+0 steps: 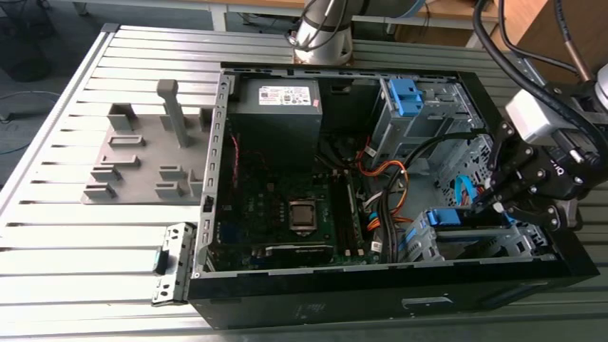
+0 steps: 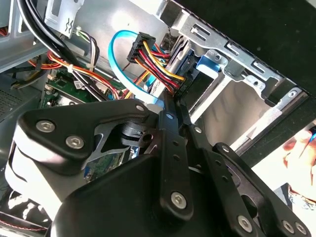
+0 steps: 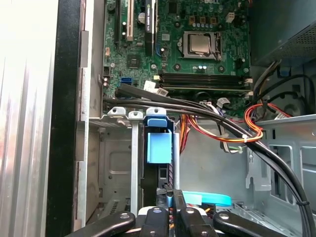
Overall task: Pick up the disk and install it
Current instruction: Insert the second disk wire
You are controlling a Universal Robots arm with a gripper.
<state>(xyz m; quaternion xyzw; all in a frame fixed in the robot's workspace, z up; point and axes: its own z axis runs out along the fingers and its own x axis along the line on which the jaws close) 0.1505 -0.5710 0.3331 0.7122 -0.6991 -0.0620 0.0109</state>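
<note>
Disk [image 3: 159, 144] slotted in the drive cage [image 3: 116, 163]: install step in hand.
Its blue carrier sits between the cage rails. The gripper [image 3: 171, 195] hangs close by, fingers closed on something thin. Finishing, I'd judge, calls for a straight push along the rails, clear of the cables [image 3: 222, 131].

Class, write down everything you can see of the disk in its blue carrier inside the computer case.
The disk stands on edge in a slot of the grey metal drive cage, at a corner of the open case. Mostly its blue plastic carrier shows: a light-blue tab under a darker blue cap, with a dark narrow edge below. Its label is hidden. The shut gripper is right at its end; contact cannot be told.
</note>
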